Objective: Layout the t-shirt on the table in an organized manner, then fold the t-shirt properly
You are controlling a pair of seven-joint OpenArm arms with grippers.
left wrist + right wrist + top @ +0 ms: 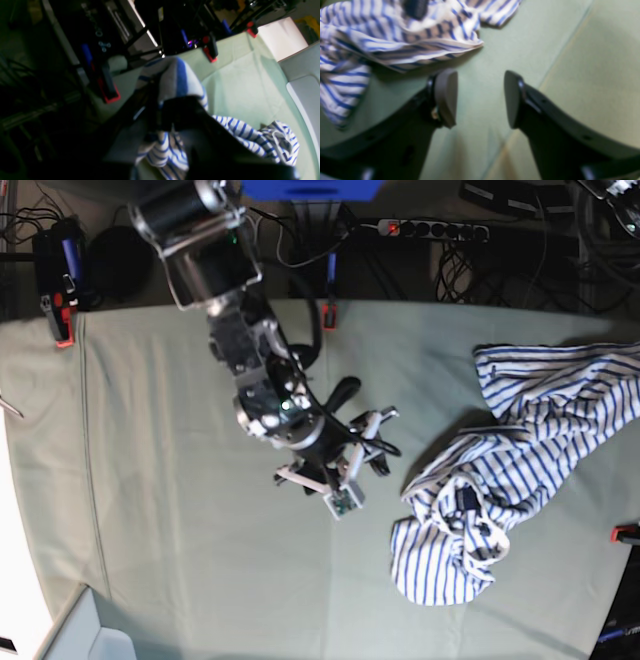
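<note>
Striped t-shirt (520,470) is seen crumpled on the table (160,510), bunched into folds rather than spread flat, with a small dark tag (466,498) showing near its neckline. In the base view the garment lies just beyond the tips of the right end effector (372,442), apart from it, and its far portion runs off the frame edge on the side of the left arm.

From the right wrist view, the right end effector (481,100) is shown released, its two pads spread wide with only bare table cloth between them. The t-shirt (395,37) is heaped just ahead of the fingertips (446,96), and no fabric is touched by them.

From the left wrist view, the left end effector (172,112) is shown clenched on the t-shirt (175,77), a gathered handful of striped fabric being pinched and raised above the table (240,82). More of the garment trails down from the grip and is piled on the cloth below and beside it. Red clamps (211,53) are seen along the table edge beyond the left end effector, and a pale bin wall (303,82) stands at the side of the frame.
</note>
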